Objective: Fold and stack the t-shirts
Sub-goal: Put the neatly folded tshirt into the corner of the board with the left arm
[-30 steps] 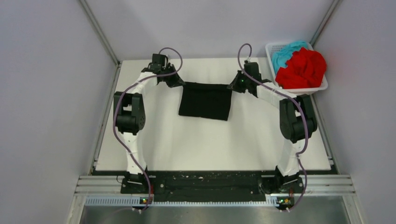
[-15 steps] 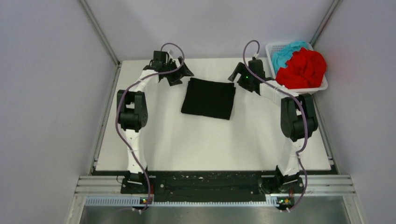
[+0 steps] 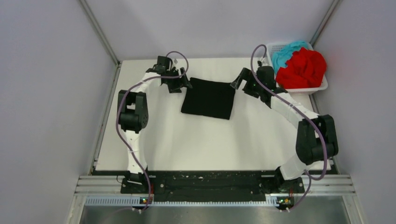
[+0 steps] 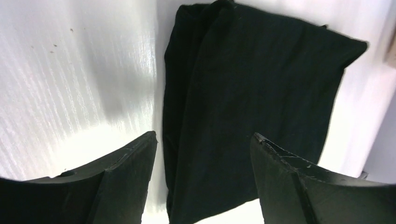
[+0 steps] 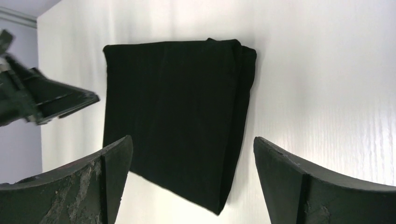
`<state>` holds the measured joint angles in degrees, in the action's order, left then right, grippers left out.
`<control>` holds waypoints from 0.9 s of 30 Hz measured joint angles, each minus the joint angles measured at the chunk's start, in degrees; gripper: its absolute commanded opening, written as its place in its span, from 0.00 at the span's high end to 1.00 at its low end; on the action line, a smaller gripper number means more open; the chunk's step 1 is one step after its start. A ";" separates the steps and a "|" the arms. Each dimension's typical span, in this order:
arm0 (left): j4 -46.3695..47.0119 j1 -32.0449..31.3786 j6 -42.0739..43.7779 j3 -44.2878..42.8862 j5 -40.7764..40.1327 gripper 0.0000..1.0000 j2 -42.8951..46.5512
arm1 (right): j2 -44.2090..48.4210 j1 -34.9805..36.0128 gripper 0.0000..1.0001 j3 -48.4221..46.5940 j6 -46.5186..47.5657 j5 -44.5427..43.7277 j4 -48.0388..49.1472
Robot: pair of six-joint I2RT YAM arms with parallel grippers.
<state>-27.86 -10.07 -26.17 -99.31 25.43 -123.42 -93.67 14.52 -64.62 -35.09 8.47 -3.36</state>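
Top external: black t-shirt (image 3: 208, 98) flat; white table (image 3: 210, 140) borders near edge.

Open tabletop (image 3: 210, 140) in front of the black t-shirt (image 3: 208, 98); heaped basket (image 3: 276, 47) at the far-right corner.
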 measured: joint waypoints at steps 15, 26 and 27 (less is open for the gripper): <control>-2.80 -8.13 0.11 -4.90 -15.37 1.00 -7.37 | 24.50 0.00 0.01 12.98 1.14 -4.31 -6.40; -10.80 -9.86 -1.09 -7.61 -35.87 1.00 -6.93 | 30.62 0.00 0.01 16.35 3.08 -10.47 -11.17; -11.58 -8.96 -0.79 -7.48 -37.44 1.00 -6.71 | 30.77 0.00 0.01 16.70 3.28 -10.99 -11.39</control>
<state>-39.44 -19.03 -26.96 -106.78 -12.01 -130.13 -62.89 14.52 -47.92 -31.81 -2.52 -14.74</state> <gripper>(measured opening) 0.036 0.985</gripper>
